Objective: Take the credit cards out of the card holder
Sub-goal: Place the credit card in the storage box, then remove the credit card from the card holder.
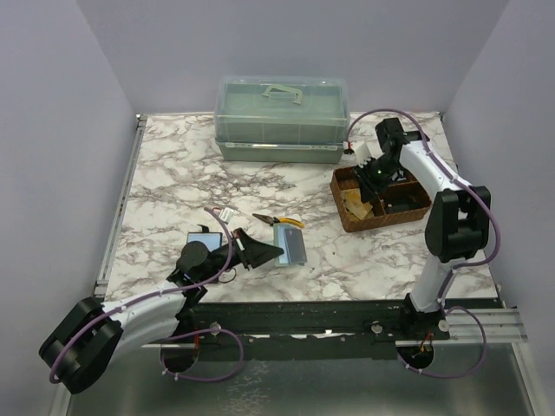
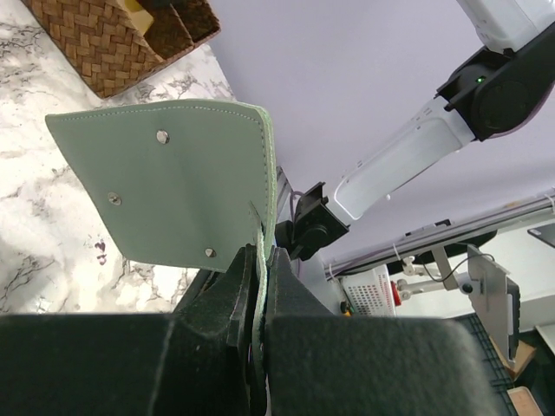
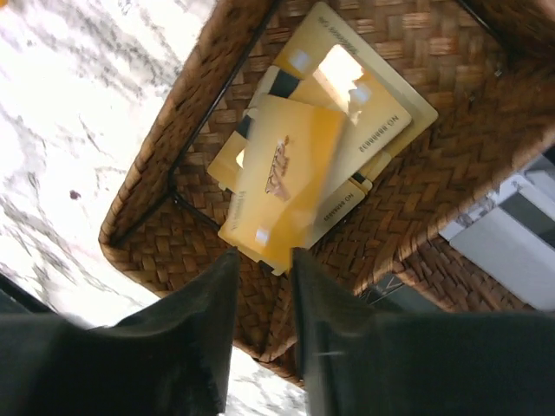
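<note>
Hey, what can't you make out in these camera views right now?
1. Card holder pockets: the left wrist view shows only its outer side, and the top view is too small to show whether cards are inside.
2. Top card in the woven tray: blurred in the right wrist view, print unreadable.

Flat pale green card holder (image 2: 165, 182): matt, fine-grained, leather-like sheet, stitched along the edge, set with small shiny metal studs (image 2: 161, 136).
Thin tan-yellow credit cards (image 3: 286, 182): smooth glossy plastic, bright with glare.
Brown divided woven tray (image 3: 165, 147): rough, matt basketwork of flat strips.
White, grey-veined marble-pattern tabletop (image 1: 173, 182): smooth, with a faint sheen.
Pale green lidded storage box (image 1: 282, 113): smooth translucent plastic.
Black fingers (image 3: 199, 338) of the right gripper (image 3: 264, 260): matt, slightly grainy plastic.
White arm casing (image 2: 399, 156): smooth, glossy plastic.
</note>
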`<state>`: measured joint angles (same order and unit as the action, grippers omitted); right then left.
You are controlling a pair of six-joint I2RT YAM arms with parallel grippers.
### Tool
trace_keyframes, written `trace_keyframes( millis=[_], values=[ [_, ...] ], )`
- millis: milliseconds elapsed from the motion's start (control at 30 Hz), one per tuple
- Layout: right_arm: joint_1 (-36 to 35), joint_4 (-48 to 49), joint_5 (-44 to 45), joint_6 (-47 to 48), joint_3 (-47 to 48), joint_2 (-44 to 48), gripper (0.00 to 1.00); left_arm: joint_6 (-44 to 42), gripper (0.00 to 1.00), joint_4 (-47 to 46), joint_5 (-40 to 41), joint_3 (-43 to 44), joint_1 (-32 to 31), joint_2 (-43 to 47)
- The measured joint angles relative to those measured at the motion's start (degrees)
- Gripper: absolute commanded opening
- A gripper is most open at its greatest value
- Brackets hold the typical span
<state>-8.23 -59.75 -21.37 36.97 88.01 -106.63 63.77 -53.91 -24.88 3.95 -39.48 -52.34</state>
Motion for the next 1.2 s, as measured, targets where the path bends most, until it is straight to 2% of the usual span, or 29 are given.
trace_keyframes(
  millis=[67, 167, 267, 400, 500, 600, 667, 733, 867, 1033, 1200],
  values=[
    [0.1, 0.6, 1.5, -1.0, 0.0, 0.2, 0.49, -0.3, 0.0, 0.0, -0.3, 0.8, 0.0, -0.7],
    [0.7, 2.0, 1.7, -2.5, 1.5, 1.2, 0.51, -0.9, 0.0, -0.1, -0.8, 1.8, 0.0, -2.1],
    [1.2, 4.3, -2.9, -2.9, 3.9, 4.0, 0.52, -1.4, 0.0, -0.2, -1.5, 2.6, 0.0, -4.6],
    [1.8, 6.4, -17.0, -0.2, 2.4, 9.8, 0.56, -1.6, 0.0, -0.5, -2.7, 3.1, 0.0, -8.3],
    [1.8, 7.2, -32.7, 2.8, -4.1, 14.6, 0.65, -1.5, 0.0, -1.1, -3.7, 3.1, 0.0, -9.7],
    [0.5, 6.8, -46.6, 5.2, -11.8, 16.8, 0.65, -1.2, 0.0, -2.3, -4.6, 3.1, 0.0, -10.0],
    [-1.6, 7.7, -52.0, 4.1, -16.9, 16.8, 0.66, -1.0, 0.0, -3.8, -5.2, 3.2, 0.0, -10.6],
    [-4.7, 11.5, -54.6, -0.5, -23.1, 17.3, 0.72, -0.7, 0.0, -6.0, -5.8, 3.6, 0.0, -12.9],
    [-8.6, 25.6, -55.5, -17.2, -35.3, 21.4, 0.78, 0.0, 0.0, -9.6, -5.8, 5.0, 0.0, -18.7],
    [-8.8, 41.2, -54.6, -33.3, -40.8, 23.7, 0.85, 1.0, 0.0, -13.1, -5.0, 5.4, 0.0, -24.7],
    [-11.8, 48.6, -49.2, -40.7, -43.1, 23.5, 0.86, 2.1, 0.0, -15.8, -2.4, 4.6, -0.5, -27.2]
  ],
)
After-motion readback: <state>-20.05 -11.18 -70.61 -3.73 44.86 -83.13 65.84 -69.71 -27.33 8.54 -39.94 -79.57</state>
